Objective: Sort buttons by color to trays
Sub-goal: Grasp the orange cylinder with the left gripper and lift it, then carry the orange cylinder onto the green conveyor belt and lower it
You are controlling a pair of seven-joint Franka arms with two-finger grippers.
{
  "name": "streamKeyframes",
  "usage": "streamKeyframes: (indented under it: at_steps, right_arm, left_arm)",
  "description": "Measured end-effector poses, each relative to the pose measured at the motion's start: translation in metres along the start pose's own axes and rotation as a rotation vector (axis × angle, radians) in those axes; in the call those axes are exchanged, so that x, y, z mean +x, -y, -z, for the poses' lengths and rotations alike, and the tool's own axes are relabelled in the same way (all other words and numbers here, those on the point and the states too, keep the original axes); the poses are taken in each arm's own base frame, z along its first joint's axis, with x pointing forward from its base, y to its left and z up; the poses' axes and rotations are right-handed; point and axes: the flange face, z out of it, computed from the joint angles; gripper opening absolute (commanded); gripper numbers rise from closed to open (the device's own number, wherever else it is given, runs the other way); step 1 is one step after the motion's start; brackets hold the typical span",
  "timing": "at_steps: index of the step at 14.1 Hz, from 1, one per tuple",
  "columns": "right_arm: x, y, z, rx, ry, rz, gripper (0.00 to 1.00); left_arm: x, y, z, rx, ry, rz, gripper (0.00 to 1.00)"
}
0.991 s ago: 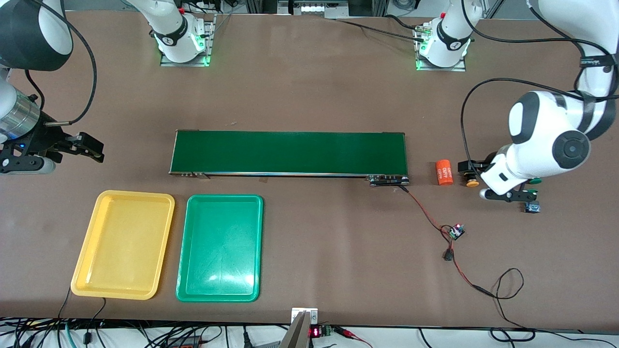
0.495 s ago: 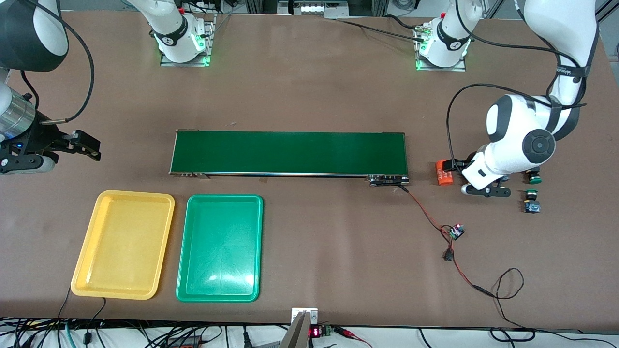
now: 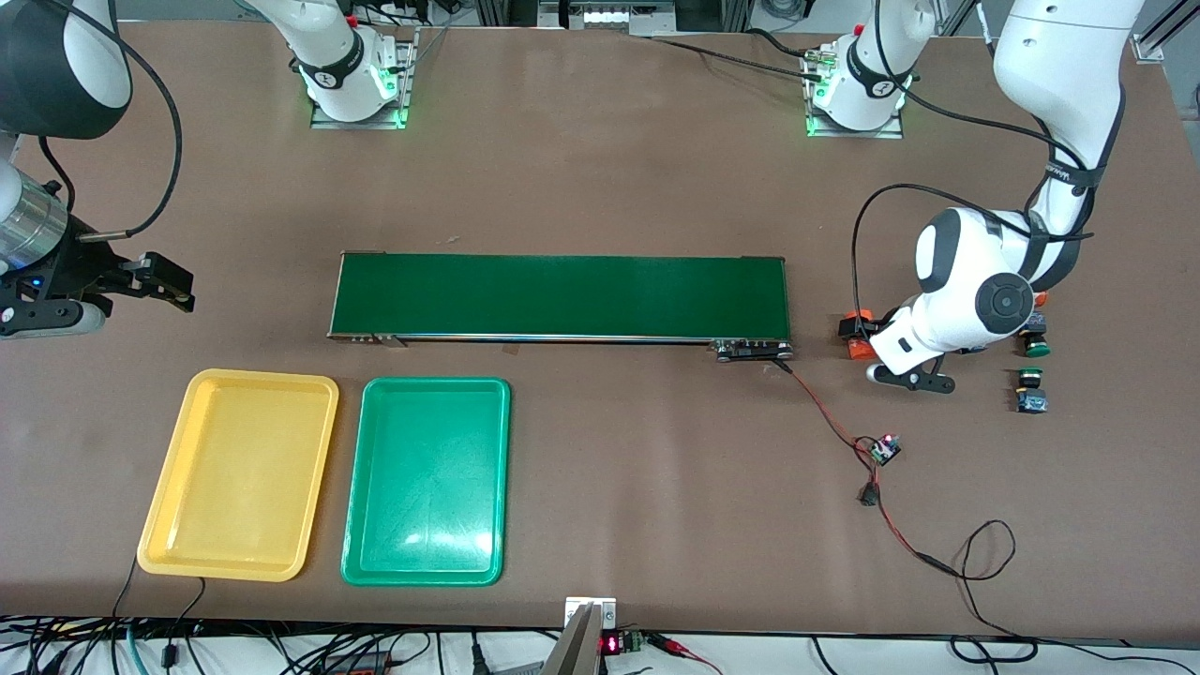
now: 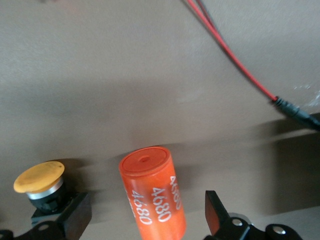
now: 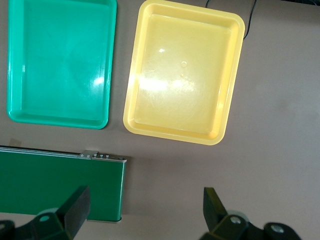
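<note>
Evidently lining up a pick, the left pincer (image 4: 145, 220) hangs spread over an orange cylinder (image 4: 152, 192) beside a yellow button (image 4: 42, 182); the right pincer (image 5: 145, 215) waits spread over bare table near the empty trays (image 5: 182, 77).

Yellow tray (image 3: 238, 475), green tray (image 3: 427, 482), dk-green belt (image 3: 561, 295), orange cyl. (image 4: 152, 192) w/ white print, yellow-cap button (image 4: 41, 182).

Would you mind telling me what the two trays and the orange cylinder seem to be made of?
Yellow tray: probably moulded plastic, glossy; bright glare patches on its floor, rounded corners, even colour.
Green tray: likely the same glossy plastic; similar highlights and faint scuffs.
Orange cylinder: smooth, slightly shiny skin with white printed numbers; it could be plastic or a wrapped sleeve, the look leaves that open.
</note>
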Motion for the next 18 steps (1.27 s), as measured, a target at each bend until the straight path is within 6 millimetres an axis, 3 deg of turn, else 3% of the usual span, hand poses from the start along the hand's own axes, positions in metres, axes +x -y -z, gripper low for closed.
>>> streamKeyframes:
  at_steps: [5, 7, 10, 11, 13, 15, 16, 18]
  right_arm:
    - [0.000, 0.000, 0.000, 0.000, 0.001, 0.009, 1.00]
    - [0.000, 0.000, 0.000, 0.000, 0.001, 0.017, 1.00]
    - [0.000, 0.000, 0.000, 0.000, 0.002, 0.019, 1.00]
    - [0.000, 0.000, 0.000, 0.000, 0.003, 0.019, 1.00]
    - [0.000, 0.000, -0.001, 0.000, 0.007, 0.019, 1.00]
    - [0.000, 0.002, -0.003, 0.000, 0.011, 0.022, 1.00]
    - [0.000, 0.003, -0.003, 0.001, 0.012, 0.024, 1.00]
    - [0.001, 0.006, -0.005, 0.001, 0.014, 0.029, 1.00]
  left_arm:
    - [-0.004, 0.011, -0.017, -0.002, -0.020, 0.001, 1.00]
    - [-0.009, 0.004, -0.031, -0.008, -0.025, -0.001, 1.00]
    - [-0.012, -0.004, -0.038, -0.045, -0.023, 0.033, 1.00]
    - [-0.012, -0.007, -0.038, -0.048, -0.022, 0.035, 0.92]
    - [-0.012, -0.009, -0.038, -0.049, -0.022, 0.035, 0.37]
    - [-0.012, -0.009, -0.038, -0.049, -0.022, 0.035, 0.07]
    - [-0.012, -0.008, -0.038, -0.050, -0.022, 0.037, 0.00]
    - [-0.012, -0.002, -0.035, -0.051, -0.028, 0.046, 0.00]
